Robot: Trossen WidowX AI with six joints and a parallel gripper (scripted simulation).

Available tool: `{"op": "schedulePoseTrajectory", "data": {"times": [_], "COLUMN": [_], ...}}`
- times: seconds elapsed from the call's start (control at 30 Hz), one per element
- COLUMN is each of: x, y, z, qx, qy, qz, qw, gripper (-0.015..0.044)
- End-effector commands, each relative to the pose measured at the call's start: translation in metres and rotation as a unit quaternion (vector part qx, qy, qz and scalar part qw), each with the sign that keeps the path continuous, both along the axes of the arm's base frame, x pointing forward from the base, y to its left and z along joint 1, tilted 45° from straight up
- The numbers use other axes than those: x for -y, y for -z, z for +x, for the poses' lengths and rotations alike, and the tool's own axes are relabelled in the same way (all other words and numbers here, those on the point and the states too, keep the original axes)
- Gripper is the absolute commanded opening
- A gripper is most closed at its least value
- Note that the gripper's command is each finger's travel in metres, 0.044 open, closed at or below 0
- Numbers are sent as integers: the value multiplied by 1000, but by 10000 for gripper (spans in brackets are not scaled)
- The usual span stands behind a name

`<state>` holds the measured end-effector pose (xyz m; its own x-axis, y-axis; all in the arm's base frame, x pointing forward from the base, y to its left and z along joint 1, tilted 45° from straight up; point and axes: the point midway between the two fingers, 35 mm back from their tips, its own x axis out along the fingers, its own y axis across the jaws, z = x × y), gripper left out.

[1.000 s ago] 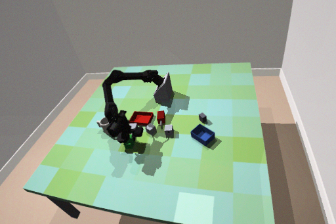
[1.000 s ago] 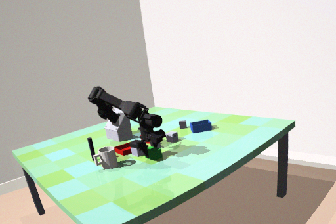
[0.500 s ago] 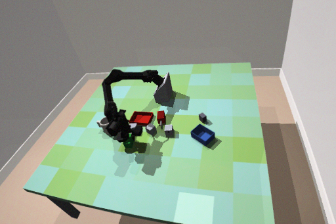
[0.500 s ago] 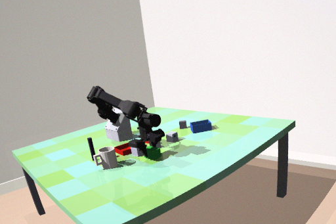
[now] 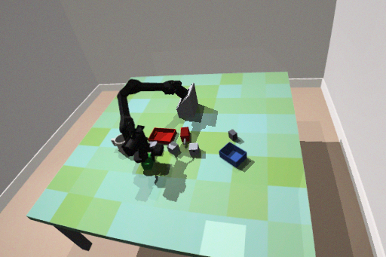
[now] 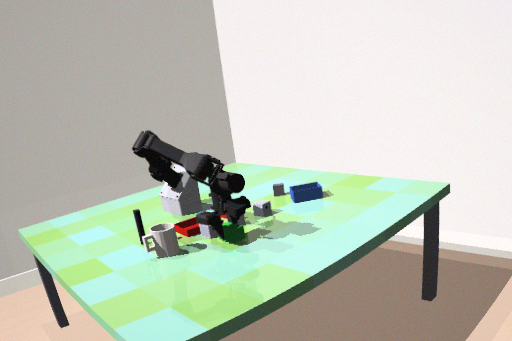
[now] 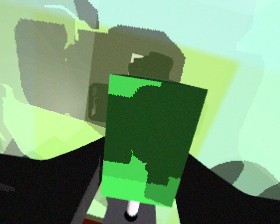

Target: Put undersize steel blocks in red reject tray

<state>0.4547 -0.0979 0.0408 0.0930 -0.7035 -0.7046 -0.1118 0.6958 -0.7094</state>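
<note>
the green gauge (image 5: 148, 161) (image 6: 233, 231) (image 7: 153, 130) is low over the near part of the group of blocks, its handle gripped between the fingers of the gripper (image 5: 148, 154) (image 6: 228, 224) (image 7: 143, 141), which is closed on it. its pale pin (image 7: 133, 208) points at the dark hole of a grey block; whether the tip is inside, i can't tell. a light block (image 6: 207, 229) shows just beside the gauge, partly hidden by the gripper. two more blocks, the middle one (image 5: 173, 148) and the pale one (image 5: 194, 148), sit near a red gauge (image 5: 185, 134). the red tray (image 5: 163, 136) (image 6: 187, 228) lies behind the gripper, with no block visible in it. farther out, a darker block (image 5: 233, 135) (image 6: 278, 189) rests near a blue tray (image 5: 233, 154) (image 6: 306, 192). a mug (image 5: 120, 141) (image 6: 165, 240) stands on the other side.
</note>
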Motion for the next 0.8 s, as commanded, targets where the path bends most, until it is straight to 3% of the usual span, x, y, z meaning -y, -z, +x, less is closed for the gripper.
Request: {"op": "schedulePoseTrajectory", "data": {"times": [0.0,0.77], "x": [-2,-2], "y": [-2,-1], "z": [2,-3], "qx": [3,3], "qy": [-3,-3], "qz": [0,0], "qw": [1000,1000], "gripper": [0,0]}}
